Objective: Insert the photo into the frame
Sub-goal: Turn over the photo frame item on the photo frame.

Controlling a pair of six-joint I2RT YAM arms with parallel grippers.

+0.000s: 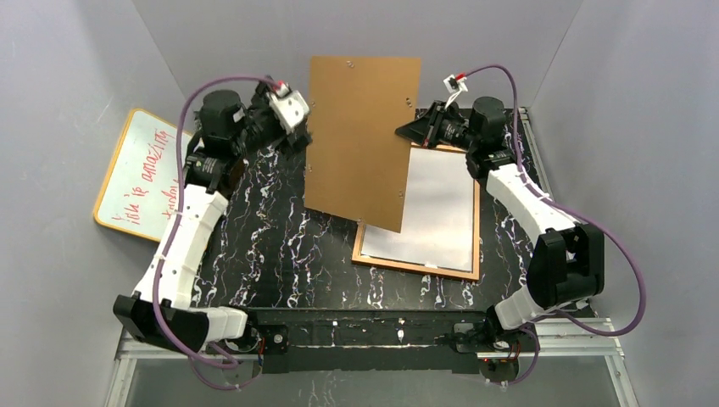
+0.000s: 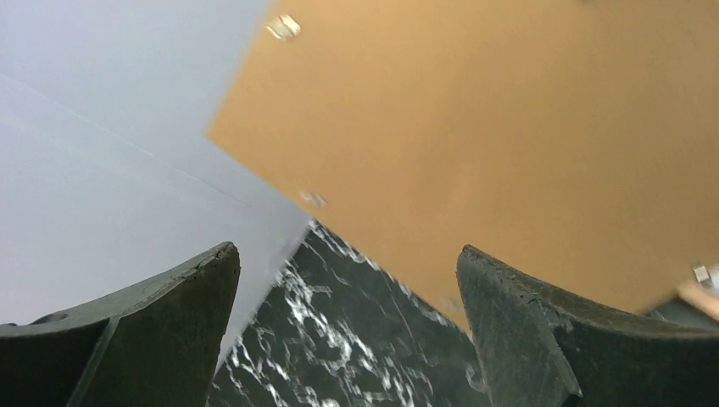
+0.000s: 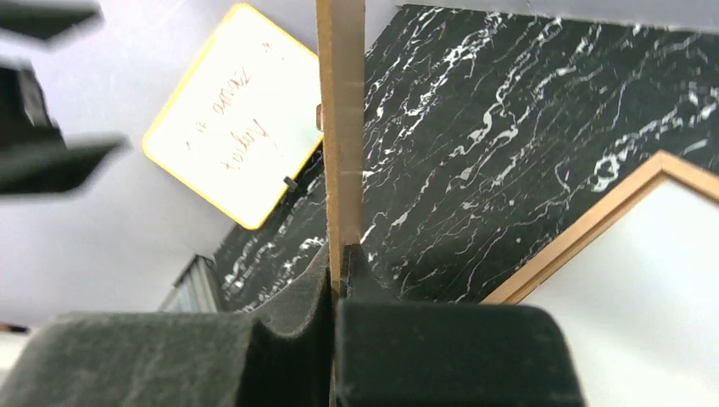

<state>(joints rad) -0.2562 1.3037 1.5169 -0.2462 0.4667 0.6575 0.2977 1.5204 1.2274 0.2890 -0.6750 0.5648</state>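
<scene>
Black marbled table (image 1: pixel 280 254); whiteboard (image 1: pixel 140 174) left of frame (image 1: pixel 415 265), red scrawl unreadable; right gripper (image 3: pixel 339 263) pinches brown board (image 1: pixel 360 127), left gripper (image 2: pixel 349 259) gapes wide.

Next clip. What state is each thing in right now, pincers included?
left pincer: open, holding nothing.
right pincer: shut on the backing board, at its right edge.
backing board: held in the air, tilted, partly over the frame.
frame: flat on the table, back open.
photo: lying in the frame, white back up.
whiteboard: red writing on it.
</scene>
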